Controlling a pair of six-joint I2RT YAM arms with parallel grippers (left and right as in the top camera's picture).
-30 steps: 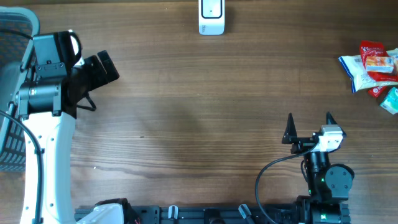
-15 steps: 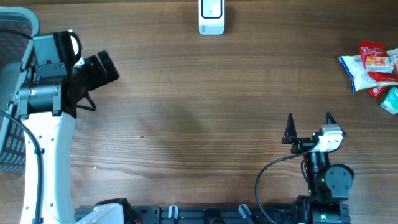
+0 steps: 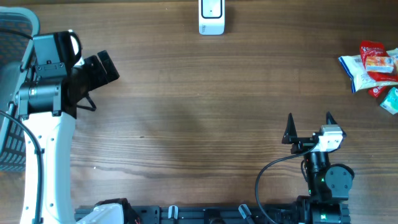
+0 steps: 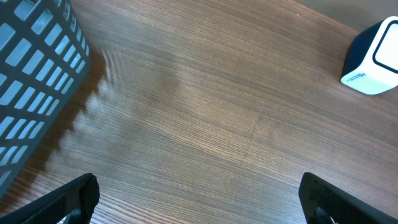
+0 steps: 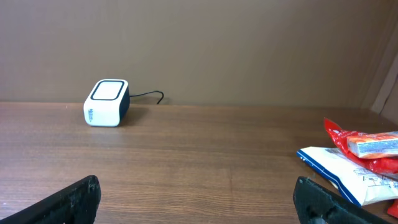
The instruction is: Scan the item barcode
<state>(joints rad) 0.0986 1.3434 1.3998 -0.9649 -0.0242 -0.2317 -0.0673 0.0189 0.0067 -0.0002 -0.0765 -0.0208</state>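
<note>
Wood-grain counter (image 3: 205,112) fills the overhead view. A white barcode scanner (image 3: 211,17) sits at the middle of its far edge with its framed face turned up, likely so an item can be passed over it. The snack packets (image 3: 372,67) lie in a loose heap at the far right, well apart from the scanner and touched by nothing. A blue mesh basket (image 3: 11,99) stands at the left edge, probably for scanned goods. The left arm (image 3: 43,93) hangs beside it, and the right arm (image 3: 323,162) sits near, right of centre. The left wrist view shows the left jaws as two dark tips in the bottom corners, spread wide over bare wood, between the basket wall (image 4: 31,81) and the scanner's corner (image 4: 373,59). In the right wrist view the right jaws are likewise spread and empty. They face the scanner (image 5: 106,102) with its cable (image 5: 149,96) left of centre, and the packets (image 5: 360,165) at right, a red one atop a blue-and-white one. No pick has begun, and the right arm looks better placed to reach the packets.
</note>
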